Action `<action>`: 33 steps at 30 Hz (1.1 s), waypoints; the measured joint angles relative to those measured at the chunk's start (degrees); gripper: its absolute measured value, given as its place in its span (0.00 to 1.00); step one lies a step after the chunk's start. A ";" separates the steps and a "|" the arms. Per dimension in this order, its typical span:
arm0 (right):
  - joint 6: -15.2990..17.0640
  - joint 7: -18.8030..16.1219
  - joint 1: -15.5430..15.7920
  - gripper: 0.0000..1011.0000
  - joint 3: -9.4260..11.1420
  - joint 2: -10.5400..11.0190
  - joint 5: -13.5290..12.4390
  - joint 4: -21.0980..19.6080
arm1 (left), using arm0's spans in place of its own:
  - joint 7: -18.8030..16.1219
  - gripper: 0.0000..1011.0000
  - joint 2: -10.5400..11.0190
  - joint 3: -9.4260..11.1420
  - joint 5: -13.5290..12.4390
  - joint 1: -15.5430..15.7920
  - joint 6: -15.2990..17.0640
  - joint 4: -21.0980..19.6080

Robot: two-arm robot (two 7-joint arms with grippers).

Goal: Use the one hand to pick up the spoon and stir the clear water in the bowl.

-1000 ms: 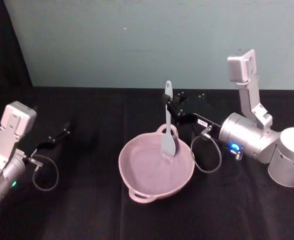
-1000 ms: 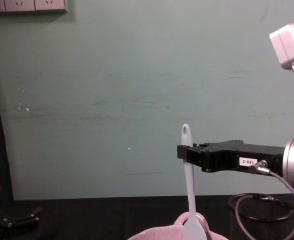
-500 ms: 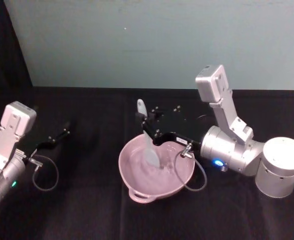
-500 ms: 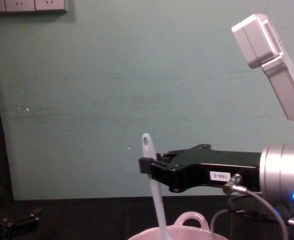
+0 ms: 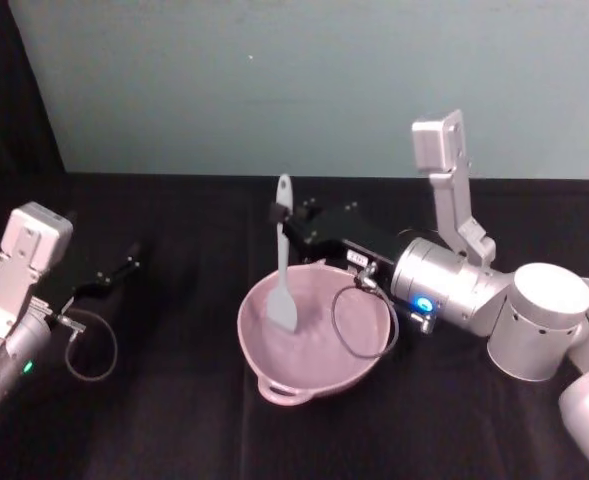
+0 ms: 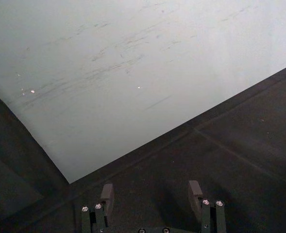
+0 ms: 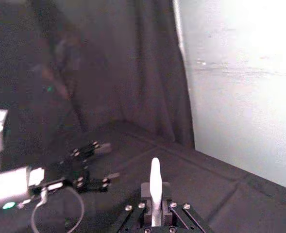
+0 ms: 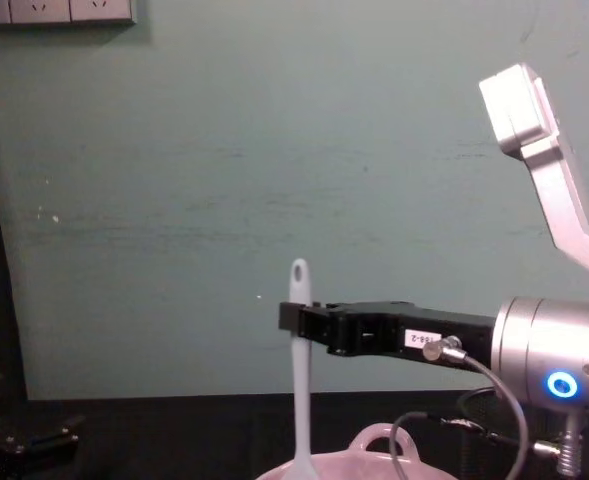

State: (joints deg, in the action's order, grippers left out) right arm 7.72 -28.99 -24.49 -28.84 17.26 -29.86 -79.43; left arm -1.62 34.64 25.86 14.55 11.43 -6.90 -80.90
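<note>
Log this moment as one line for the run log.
right gripper: shut on long white plastic spoon | paddle: inside pale pink ceramic bowl | left gripper: open, parked left

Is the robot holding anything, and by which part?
The right pincer grips the long slim white plastic spoon high on its handle, just below the holed end. The left pincer, open, holds nothing.

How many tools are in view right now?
2. The right tool grips the spoon over the pink bowl; the left tool rests open, off to the left.
</note>
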 joint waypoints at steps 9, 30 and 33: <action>-1.26 0.83 -1.42 0.12 2.12 -0.48 -3.29 4.42 | 0.00 0.99 0.00 0.00 0.00 0.00 0.00 0.00; 0.67 3.35 1.92 0.12 -0.22 6.94 3.53 -6.91 | 0.00 0.99 0.00 0.00 0.00 0.00 0.00 0.00; 1.17 2.94 2.46 0.12 -1.40 7.17 4.72 -9.04 | 0.00 0.99 0.00 0.00 0.00 0.00 0.00 0.00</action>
State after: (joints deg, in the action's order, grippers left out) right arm 8.89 -26.05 -22.02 -30.24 24.43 -25.14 -88.47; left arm -1.62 34.64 25.86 14.55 11.43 -6.90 -80.90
